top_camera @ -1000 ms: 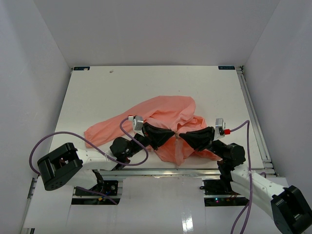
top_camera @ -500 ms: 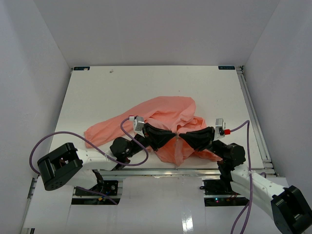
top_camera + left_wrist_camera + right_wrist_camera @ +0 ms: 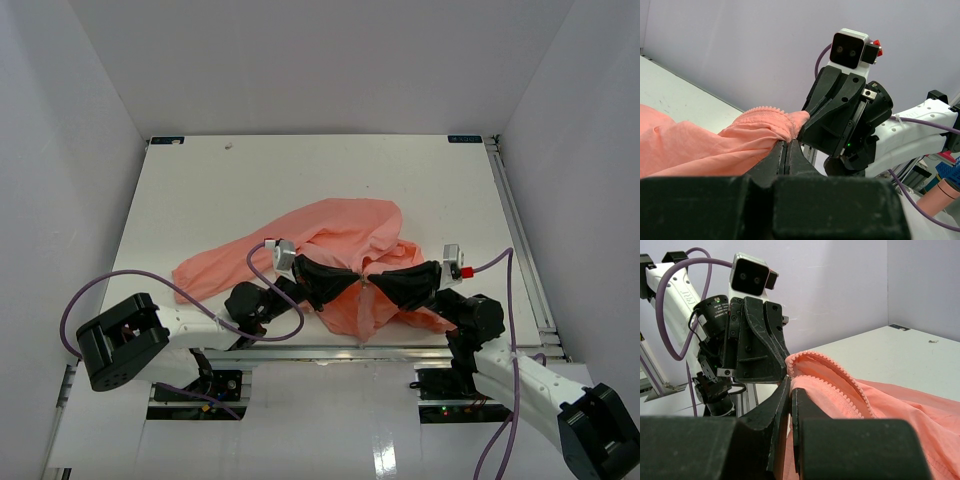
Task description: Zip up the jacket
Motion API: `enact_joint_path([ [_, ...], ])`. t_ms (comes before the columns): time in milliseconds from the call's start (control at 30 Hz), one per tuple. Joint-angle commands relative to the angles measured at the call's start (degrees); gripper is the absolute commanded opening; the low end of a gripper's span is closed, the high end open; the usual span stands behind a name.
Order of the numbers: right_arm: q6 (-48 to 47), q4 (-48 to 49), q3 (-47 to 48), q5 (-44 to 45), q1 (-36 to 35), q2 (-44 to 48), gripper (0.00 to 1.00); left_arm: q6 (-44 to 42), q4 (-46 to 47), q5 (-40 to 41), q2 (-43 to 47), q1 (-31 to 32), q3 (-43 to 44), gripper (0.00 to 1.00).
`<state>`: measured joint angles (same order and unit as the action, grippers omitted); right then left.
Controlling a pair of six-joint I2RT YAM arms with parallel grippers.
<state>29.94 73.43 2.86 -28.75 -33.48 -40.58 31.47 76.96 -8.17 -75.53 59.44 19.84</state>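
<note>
The salmon-pink jacket (image 3: 340,235) lies crumpled on the white table (image 3: 300,170), one sleeve trailing left. My left gripper (image 3: 352,281) and right gripper (image 3: 374,283) meet tip to tip at its near edge and hold that part lifted. In the left wrist view the left gripper (image 3: 788,142) is shut on a fold of jacket fabric (image 3: 715,145), with the right gripper's body (image 3: 840,115) just beyond. In the right wrist view the right gripper (image 3: 790,381) is shut on the jacket edge beside the open zipper teeth (image 3: 840,372). The zipper slider is hidden.
White walls enclose the table on three sides. A metal rail (image 3: 520,230) runs along the table's right edge and another along the near edge (image 3: 330,350). Purple cables (image 3: 265,290) loop beside both arms. A pink cylinder (image 3: 940,195) stands beyond the table.
</note>
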Motion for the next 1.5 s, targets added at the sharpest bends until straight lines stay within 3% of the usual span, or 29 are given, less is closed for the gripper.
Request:
enact_joint_path([
  [0,-1.62,5.46,2.92,2.13,-0.10,1.58,0.08,-0.89,27.36,-1.84,0.72,0.50,-1.55,0.00],
  [867,-1.01,6.66,5.25,2.22,-0.10,-1.87,0.08,0.81,27.36,-5.12,-1.66,0.50,-0.44,0.00],
  [1033,-3.37,1.05,6.72,5.70,-0.10,0.60,0.08,0.06,27.36,-4.15,-1.85,0.50,-2.21,0.00],
  [1467,-4.05,-1.78,10.63,6.29,-0.10,-2.09,0.08,-0.88,27.32,-6.72,-2.52,0.50,-4.02,0.00],
])
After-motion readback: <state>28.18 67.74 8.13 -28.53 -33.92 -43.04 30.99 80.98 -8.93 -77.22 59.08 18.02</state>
